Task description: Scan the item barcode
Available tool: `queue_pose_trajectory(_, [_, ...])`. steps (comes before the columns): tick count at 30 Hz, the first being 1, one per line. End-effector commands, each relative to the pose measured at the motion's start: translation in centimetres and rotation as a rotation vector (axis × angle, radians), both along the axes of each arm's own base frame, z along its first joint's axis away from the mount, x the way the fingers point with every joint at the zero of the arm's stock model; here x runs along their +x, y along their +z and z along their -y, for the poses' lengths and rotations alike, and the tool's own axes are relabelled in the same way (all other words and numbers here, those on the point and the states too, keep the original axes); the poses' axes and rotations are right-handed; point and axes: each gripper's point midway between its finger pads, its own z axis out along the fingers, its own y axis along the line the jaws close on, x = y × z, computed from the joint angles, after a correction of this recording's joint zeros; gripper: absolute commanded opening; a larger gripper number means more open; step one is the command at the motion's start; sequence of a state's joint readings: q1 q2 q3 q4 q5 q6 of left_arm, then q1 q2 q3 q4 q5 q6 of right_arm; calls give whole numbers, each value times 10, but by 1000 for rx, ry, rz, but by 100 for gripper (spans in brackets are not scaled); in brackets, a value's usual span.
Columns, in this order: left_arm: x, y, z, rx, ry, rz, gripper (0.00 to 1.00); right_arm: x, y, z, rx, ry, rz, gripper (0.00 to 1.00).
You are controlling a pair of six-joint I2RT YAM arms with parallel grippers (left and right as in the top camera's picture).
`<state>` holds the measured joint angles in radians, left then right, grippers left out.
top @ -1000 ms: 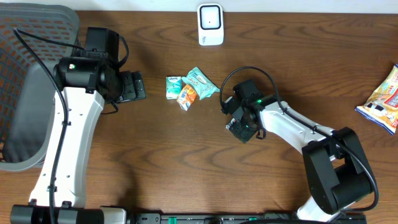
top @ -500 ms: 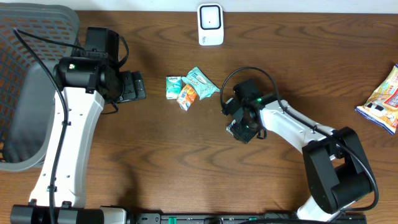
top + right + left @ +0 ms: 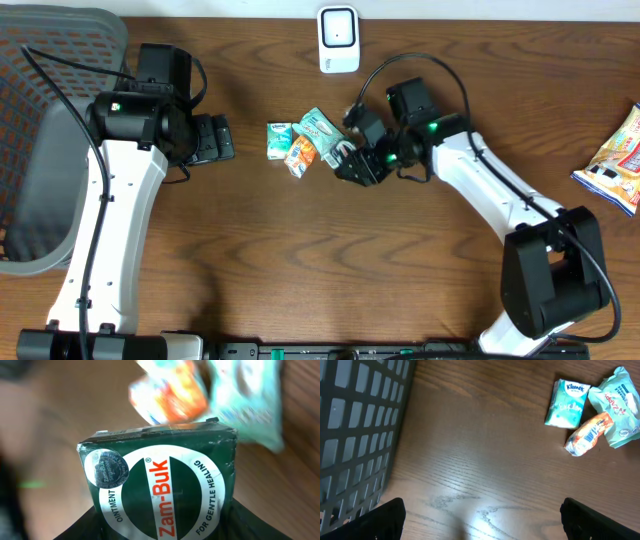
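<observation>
- While it is clamped on the green Zam-Buk box (image 3: 159, 485), the right gripper (image 3: 352, 162) hangs at mid-table, just beside three small packs.
- These lie close together: a Kleenex pack (image 3: 567, 404), an orange packet (image 3: 587, 436) and a teal packet (image 3: 619, 405).
- A white scanner (image 3: 339, 40) stands at the far table edge, apart from the box.
- The left gripper (image 3: 481, 525) has its jaws spread wide, holding nothing, near the basket (image 3: 355, 435).

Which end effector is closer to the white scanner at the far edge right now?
Right. The right end effector, gripping the Zam-Buk box, sits in front of the scanner, by the packets. The left end effector hangs open, farther off to the scanner's left.
</observation>
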<state>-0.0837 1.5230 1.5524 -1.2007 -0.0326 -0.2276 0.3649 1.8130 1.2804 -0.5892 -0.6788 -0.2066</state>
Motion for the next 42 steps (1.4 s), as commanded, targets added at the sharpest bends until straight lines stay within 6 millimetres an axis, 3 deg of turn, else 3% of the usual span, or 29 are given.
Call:
queue_pose_trajectory(1, [-1,-1,-3,14,-5,-7,98,-7,45,-19,279,11,-149,36])
queue_pose_trajectory(10, [-1,-1,-3,14,-5,-7,98,0,57,-12,358,-131,-346,41])
queue_pose_trajectory(17, [-1,-1,-3,14,-5,-7,98,-9,100,-24,560,2,-413,42])
queue_pose_trajectory(23, [-1,-1,-3,14,-5,-7,98,5,113,-19,604,-18,-395,38])
queue_pose_trajectory(42, [-1,-1,-3,14,-5,-7,98,15,116,-16,612,-37,-356,37])
